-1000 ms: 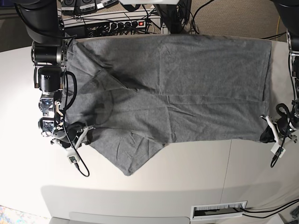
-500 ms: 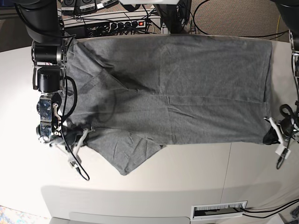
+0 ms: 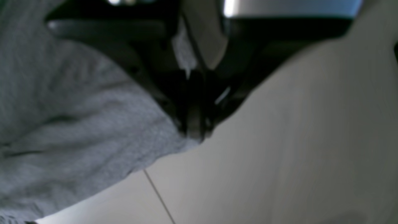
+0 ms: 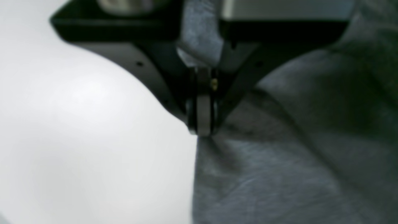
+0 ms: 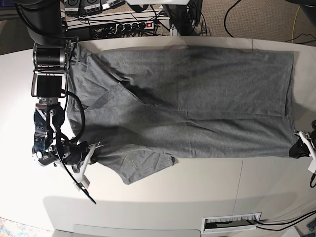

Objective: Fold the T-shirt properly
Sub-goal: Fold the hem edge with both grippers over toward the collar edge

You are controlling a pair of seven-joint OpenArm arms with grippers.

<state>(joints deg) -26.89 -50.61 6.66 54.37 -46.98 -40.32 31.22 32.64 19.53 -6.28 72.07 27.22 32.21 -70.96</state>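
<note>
The grey T-shirt (image 5: 187,98) lies spread across the white table (image 5: 207,197), neckline toward the left, hem toward the right. My right gripper (image 5: 91,153) at the left of the base view is shut on the shirt's near shoulder edge; the right wrist view shows its jaws closed (image 4: 202,130) on grey cloth (image 4: 279,155). My left gripper (image 5: 297,148) at the right edge is shut on the near hem corner; the left wrist view shows the closed jaws (image 3: 194,133) pinching the cloth's corner (image 3: 77,140). A sleeve (image 5: 138,170) sticks out toward the front.
A power strip and cables (image 5: 133,24) lie behind the table's far edge. A white vented box (image 5: 231,223) sits at the table's front. A seam in the table (image 5: 239,182) runs to the front edge.
Both grippers have moved toward the front of the table, holding the shirt's near edge; the left one also moved outward. The cloth is pulled tauter and its lower edge sits further forward.
</note>
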